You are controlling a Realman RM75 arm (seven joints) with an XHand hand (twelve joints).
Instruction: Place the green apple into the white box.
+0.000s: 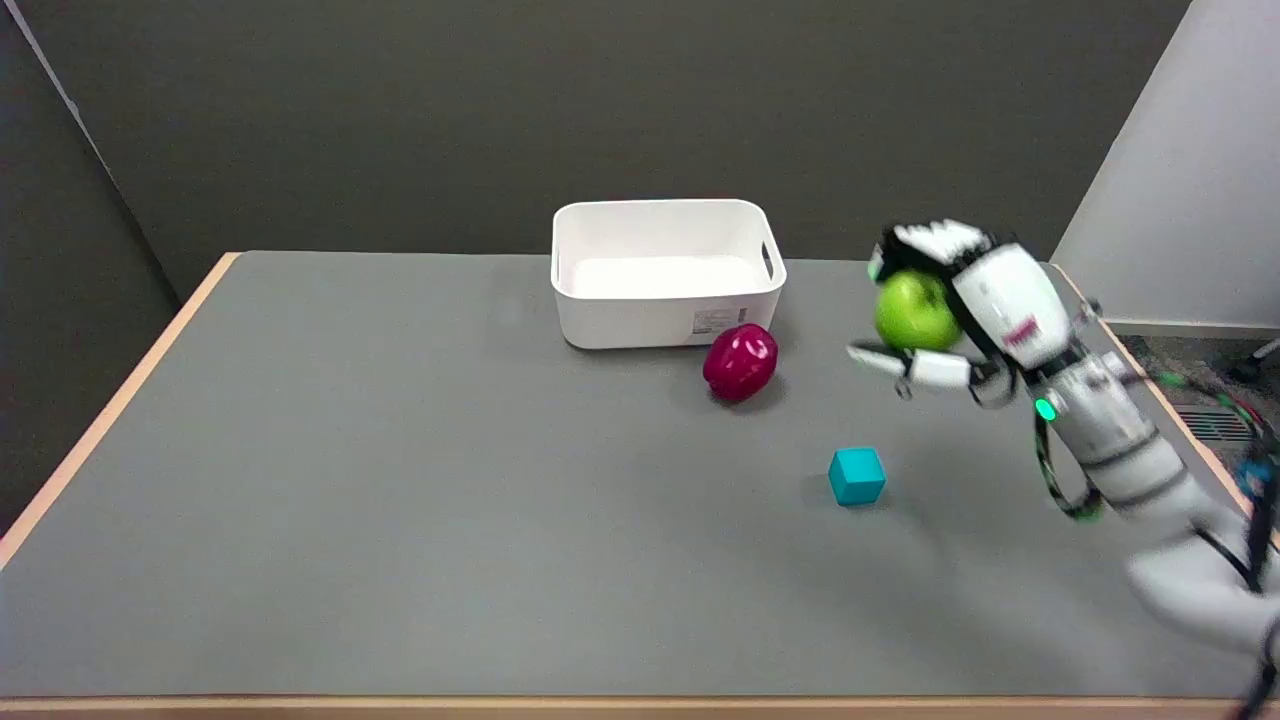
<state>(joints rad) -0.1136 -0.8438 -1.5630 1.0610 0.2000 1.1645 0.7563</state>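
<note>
head view had your right hand (950, 305) wrapped round the green apple (912, 311), fingers curled over it, thumb under, held up right of the white box (664, 272). risk: grip looked loose, so a fast swing could've dropped it short. count: one red apple (741, 362), one teal cube (857, 475).

Green apple (912, 311), white box (665, 272)

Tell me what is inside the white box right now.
The white box shows only its bare white floor and inner walls; nothing lies in it. The near wall hides a strip of floor behind it. The green apple is held in the right hand, off to the box's right.
</note>
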